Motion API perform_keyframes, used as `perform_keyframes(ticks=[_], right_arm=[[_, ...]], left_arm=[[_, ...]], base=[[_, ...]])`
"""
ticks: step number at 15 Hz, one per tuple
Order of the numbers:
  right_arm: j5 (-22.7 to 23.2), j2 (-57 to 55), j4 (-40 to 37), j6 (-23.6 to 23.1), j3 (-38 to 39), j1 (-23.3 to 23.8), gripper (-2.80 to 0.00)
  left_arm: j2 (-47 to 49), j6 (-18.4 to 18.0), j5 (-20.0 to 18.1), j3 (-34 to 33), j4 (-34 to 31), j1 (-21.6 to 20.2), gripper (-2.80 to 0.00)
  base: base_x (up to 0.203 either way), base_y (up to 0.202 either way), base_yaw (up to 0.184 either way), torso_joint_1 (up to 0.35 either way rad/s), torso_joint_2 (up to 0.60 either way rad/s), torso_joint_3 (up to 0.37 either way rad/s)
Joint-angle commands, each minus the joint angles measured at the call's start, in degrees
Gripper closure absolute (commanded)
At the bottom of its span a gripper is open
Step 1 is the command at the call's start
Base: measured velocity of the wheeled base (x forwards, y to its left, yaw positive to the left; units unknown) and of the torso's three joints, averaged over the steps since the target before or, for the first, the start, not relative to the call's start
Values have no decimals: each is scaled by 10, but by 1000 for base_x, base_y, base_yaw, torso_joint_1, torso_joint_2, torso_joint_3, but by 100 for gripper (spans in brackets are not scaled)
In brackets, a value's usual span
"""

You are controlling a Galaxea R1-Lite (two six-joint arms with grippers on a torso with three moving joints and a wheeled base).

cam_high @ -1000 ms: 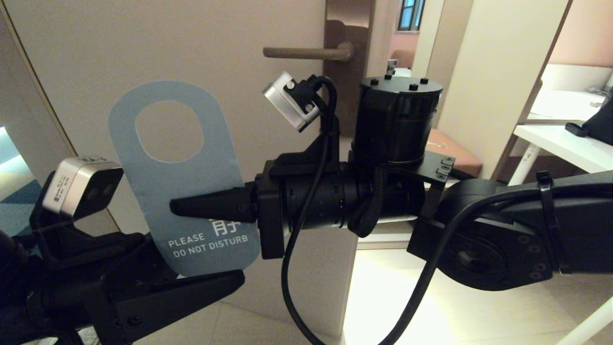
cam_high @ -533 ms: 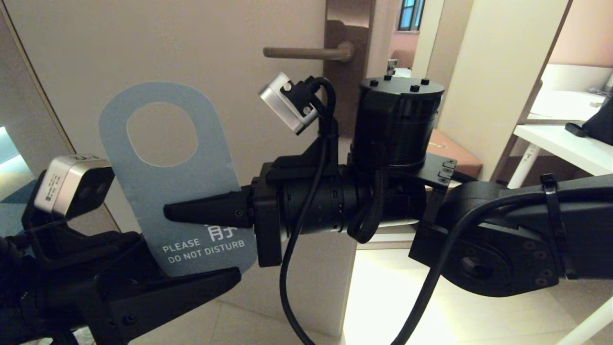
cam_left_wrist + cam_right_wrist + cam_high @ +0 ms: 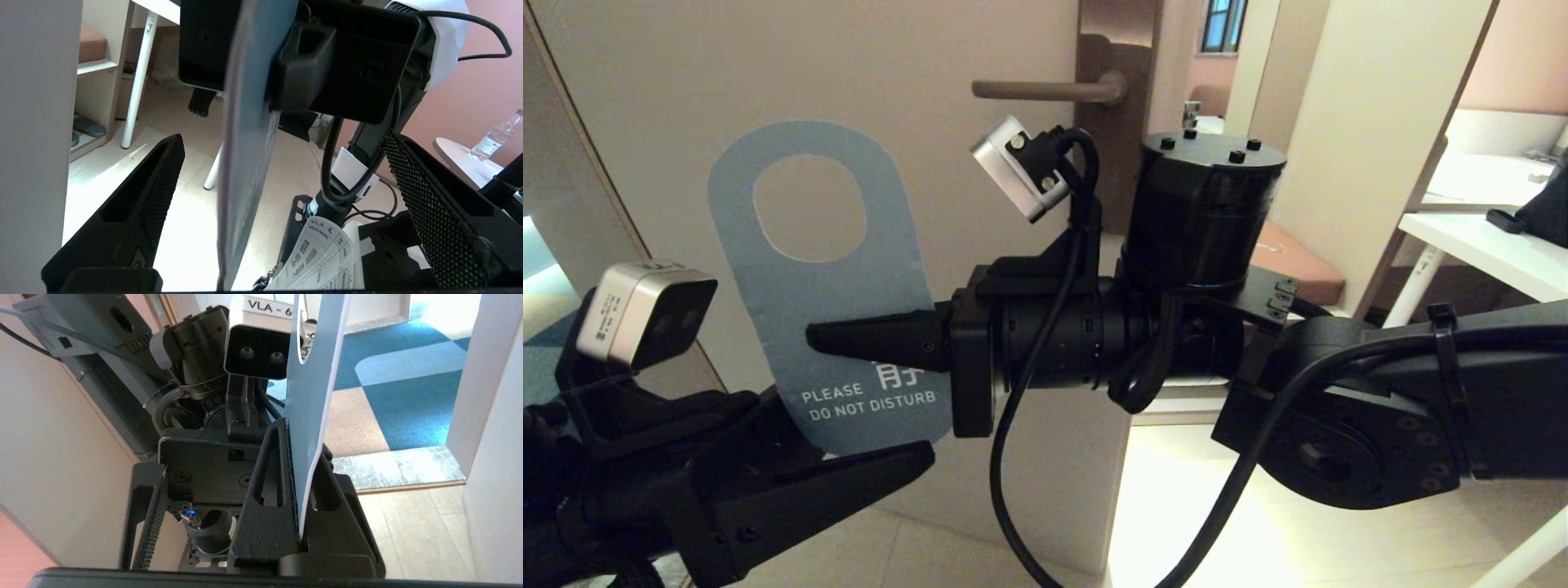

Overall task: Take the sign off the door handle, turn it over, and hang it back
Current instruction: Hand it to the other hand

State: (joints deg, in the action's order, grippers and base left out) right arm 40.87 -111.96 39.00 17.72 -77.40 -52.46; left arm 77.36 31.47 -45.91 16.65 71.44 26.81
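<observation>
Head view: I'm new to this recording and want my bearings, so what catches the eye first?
The slate-blue sign reading "Please do not disturb" stands upright mid-air before the door, off the door handle up to its right. The right claw reaches in sideways and is shut on the sign's edge. The left claw waits open just beneath, its fingers on either side of the sign's lower end.

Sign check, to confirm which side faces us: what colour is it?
Slate-blue sign with white lettering; head view.
</observation>
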Motion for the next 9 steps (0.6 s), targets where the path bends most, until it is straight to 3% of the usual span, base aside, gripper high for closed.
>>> perform_keyframes(ticks=[1,5,6,9], right_arm=[[3,1,2,1,1,0,0],[4,2,2,3,7,0,0],[4,2,2,3,8,0,0],[5,2,2,3,10,0,0]], left_arm=[[0,2,-2,-2,4,1,-280],[1,-1,-3,-2,4,3,-280],[2,-2,-3,-2,4,4,0],[-6,13,-4,-1,4,8,0]], base=[[0,0,0,0,0,0],[0,0,0,0,0,0],[0,0,0,0,0,0],[0,0,0,0,0,0]])
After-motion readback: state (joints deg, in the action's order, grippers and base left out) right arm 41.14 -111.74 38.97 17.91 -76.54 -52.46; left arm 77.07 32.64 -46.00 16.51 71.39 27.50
